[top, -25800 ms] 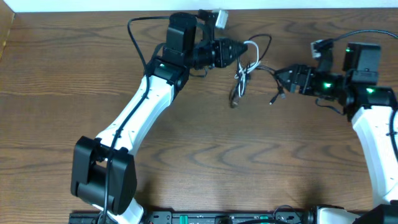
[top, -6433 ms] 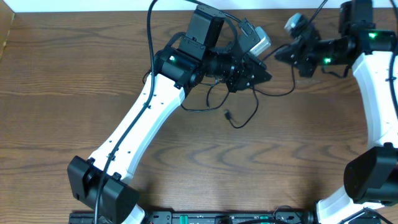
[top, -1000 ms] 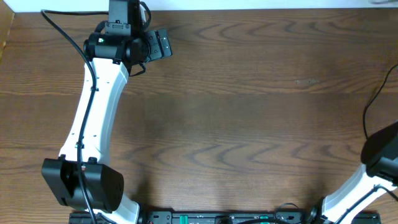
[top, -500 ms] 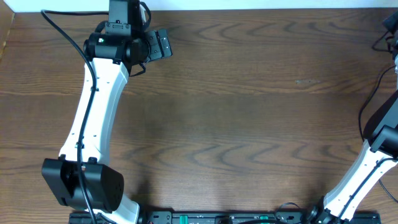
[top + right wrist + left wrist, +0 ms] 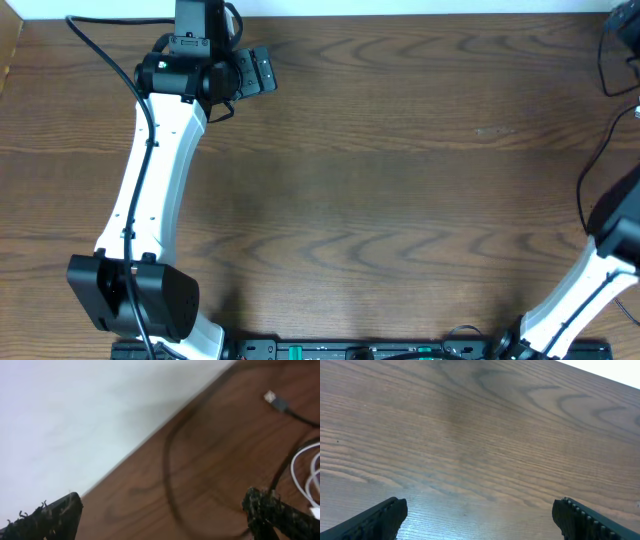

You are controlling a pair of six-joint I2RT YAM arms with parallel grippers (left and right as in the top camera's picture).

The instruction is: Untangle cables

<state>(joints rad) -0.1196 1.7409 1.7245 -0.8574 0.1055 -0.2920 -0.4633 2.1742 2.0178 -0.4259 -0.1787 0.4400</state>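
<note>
Both cables show in the right wrist view, lying on the wood near the table's far edge. The black cable (image 5: 298, 416) ends in a small silvery plug (image 5: 273, 398). Beside it at the right edge the white cable (image 5: 294, 466) loops. A blurred dark cord (image 5: 169, 475) curves across the middle of that view. My right gripper (image 5: 162, 520) hangs open above them with nothing between its fingers (image 5: 50, 519). My left gripper (image 5: 262, 72) is open at the table's back left, over bare wood (image 5: 480, 460).
The white wall (image 5: 75, 420) meets the table's edge just behind the cables. From overhead, only parts of the right arm (image 5: 620, 30) show along the right edge, with the black cable lying down the right side.
The dark end of the right arm has moved right, mostly out of the overhead view. The left arm has moved to the left.
</note>
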